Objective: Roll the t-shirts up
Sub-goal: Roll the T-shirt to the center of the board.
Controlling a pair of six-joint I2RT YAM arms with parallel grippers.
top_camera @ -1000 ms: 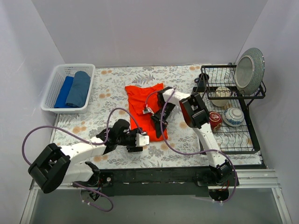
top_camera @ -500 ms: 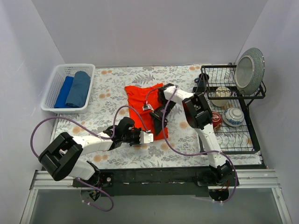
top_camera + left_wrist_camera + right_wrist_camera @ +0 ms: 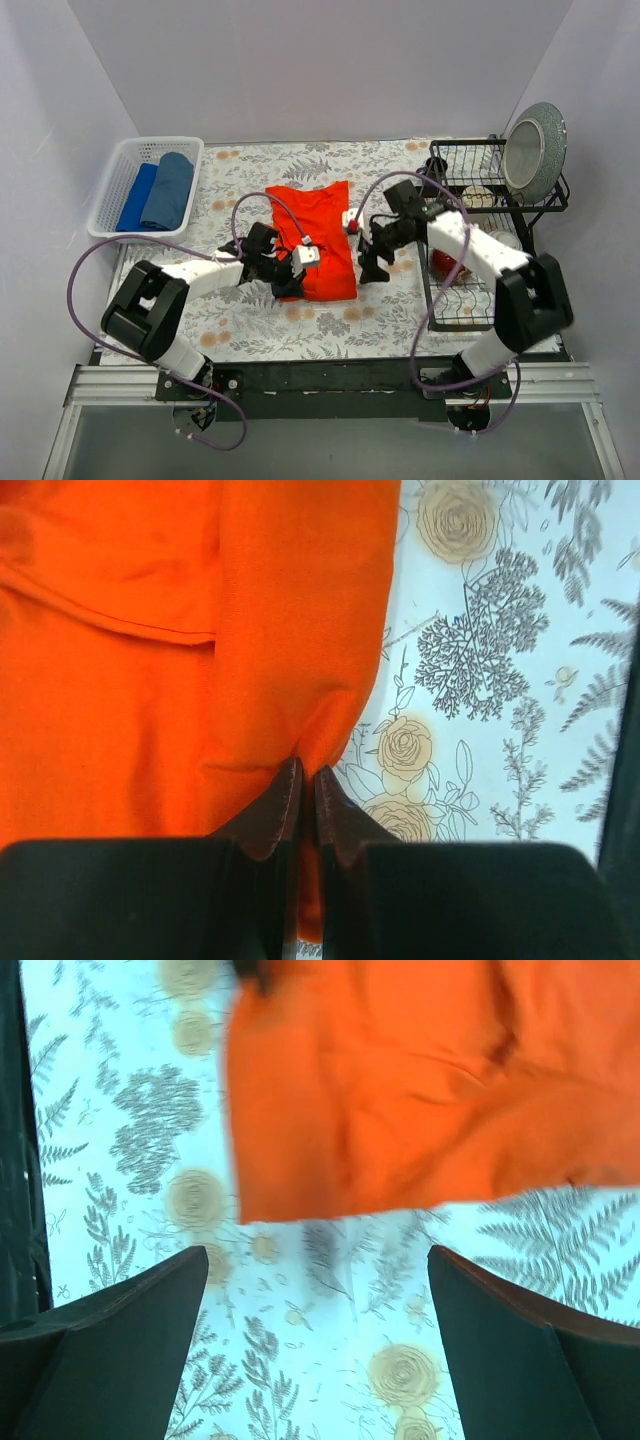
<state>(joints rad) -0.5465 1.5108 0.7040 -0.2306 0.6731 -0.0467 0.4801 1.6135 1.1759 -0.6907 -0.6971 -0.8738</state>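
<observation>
The orange-red t-shirt (image 3: 322,235) lies on the floral table as a narrow folded strip. My left gripper (image 3: 288,284) is at the strip's near left corner. In the left wrist view its jaws (image 3: 308,783) are shut on the cloth's edge (image 3: 250,630). My right gripper (image 3: 372,262) hangs just off the shirt's right side. Its fingers (image 3: 140,1330) stand wide open over bare table, with the shirt's hem (image 3: 420,1090) just ahead of them. The royal blue (image 3: 135,197) and dusty blue (image 3: 168,188) t-shirts lie rolled in the white basket (image 3: 150,146).
A black dish rack (image 3: 493,150) fills the right side, with a grey plate (image 3: 533,138) standing in it and bowls (image 3: 476,200) inside. The right forearm lies across the rack's near left part. The basket stands at the back left.
The left gripper has moved up to the shirt's near left corner and shut on it. The right gripper has let go, opened wide and swung off to the right.
</observation>
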